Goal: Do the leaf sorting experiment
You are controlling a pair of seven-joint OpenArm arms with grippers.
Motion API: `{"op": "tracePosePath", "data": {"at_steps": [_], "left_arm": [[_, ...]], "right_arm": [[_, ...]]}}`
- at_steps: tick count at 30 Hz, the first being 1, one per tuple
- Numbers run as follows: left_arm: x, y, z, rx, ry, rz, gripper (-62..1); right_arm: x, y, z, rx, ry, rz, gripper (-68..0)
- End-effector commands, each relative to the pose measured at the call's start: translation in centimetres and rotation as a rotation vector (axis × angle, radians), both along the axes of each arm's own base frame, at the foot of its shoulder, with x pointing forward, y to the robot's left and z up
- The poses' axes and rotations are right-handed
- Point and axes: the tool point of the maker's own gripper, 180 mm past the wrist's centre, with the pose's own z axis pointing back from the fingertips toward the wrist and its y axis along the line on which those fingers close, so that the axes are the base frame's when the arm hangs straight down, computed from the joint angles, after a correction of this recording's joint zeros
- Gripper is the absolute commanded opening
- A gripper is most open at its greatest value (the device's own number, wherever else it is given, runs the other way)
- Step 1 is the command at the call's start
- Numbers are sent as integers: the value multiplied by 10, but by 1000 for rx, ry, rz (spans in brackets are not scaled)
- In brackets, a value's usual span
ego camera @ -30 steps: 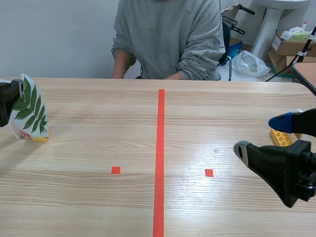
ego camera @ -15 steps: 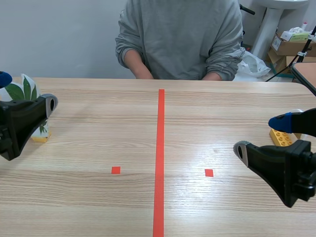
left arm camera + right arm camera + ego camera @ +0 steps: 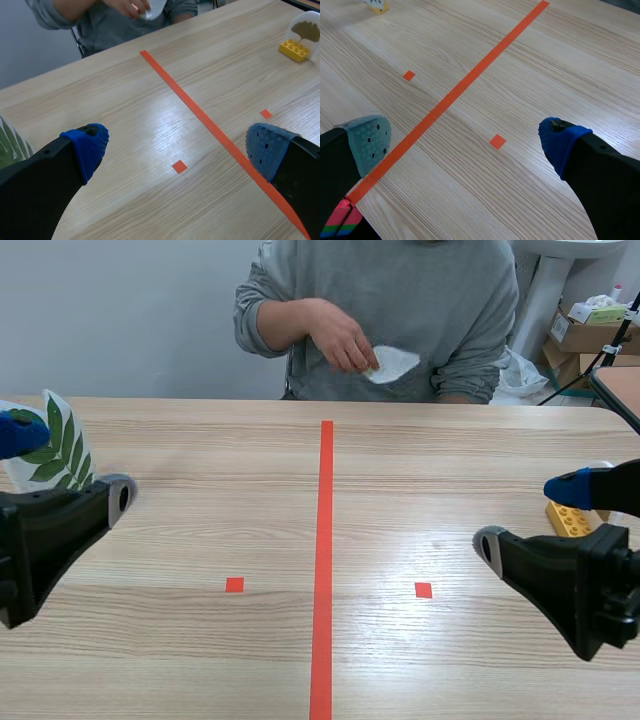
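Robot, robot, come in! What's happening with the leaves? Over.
Both empty: left gripper open, right gripper open. Leaf card standing beside left gripper. Person's hand holds white piece across table.

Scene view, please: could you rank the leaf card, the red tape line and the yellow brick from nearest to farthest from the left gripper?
From the left gripper:
1. Leaf card, right beside it at the table's left.
2. Red tape line, down the table's middle.
3. Yellow brick, at the far right.

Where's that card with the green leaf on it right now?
In the scene view, the green leaf card stands at the far left of the table, behind the left arm's open fingers and well left of the orange-red line.
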Motion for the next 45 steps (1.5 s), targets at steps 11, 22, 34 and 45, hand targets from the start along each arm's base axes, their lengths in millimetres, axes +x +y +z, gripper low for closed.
{"op": "tracePosePath", "data": {"at_steps": [11,22,34,45], "left_arm": [[-15,-1,-14,-5,67,-3,-22],[-17,-1,-16,-5,78,-3,-22],[-17,-1,-16,-5,78,-3,-22],[-17,-1,-16,-6,76,-3,-22]], "right_arm": [[3,0,6,-9,-27,14,-67],[3,0,6,-9,-27,14,-67],[3,0,6,-8,-28,13,-67],[3,0,6,-7,-28,13,-67]]}}
